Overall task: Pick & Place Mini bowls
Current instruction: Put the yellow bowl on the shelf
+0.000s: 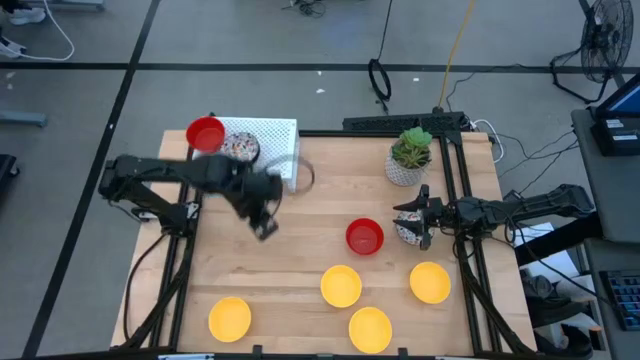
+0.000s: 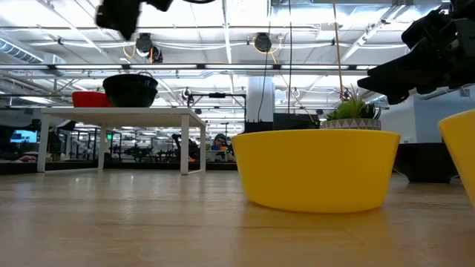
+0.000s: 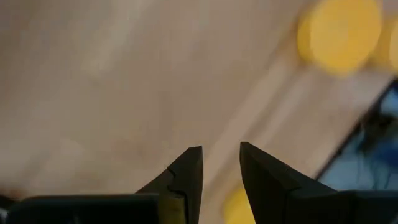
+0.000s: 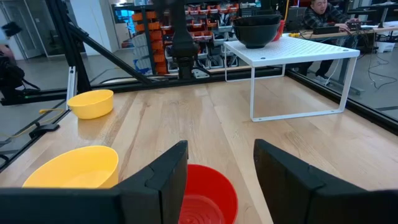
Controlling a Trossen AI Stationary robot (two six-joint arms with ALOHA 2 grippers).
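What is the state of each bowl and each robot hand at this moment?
left hand, open, empty, above bare table.
right hand, open, empty, pointing towards the lower red bowl.
lower red bowl, upright on the table.
yellow bowls, four, upright on the table, apart.
upper red bowl, upright on the white rack.
speckled bowl, on the rack beside it.

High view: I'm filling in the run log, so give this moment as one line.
left claw: open, empty, over bare table | right claw: open, beside red bowl | rack: red bowl, speckled bowl
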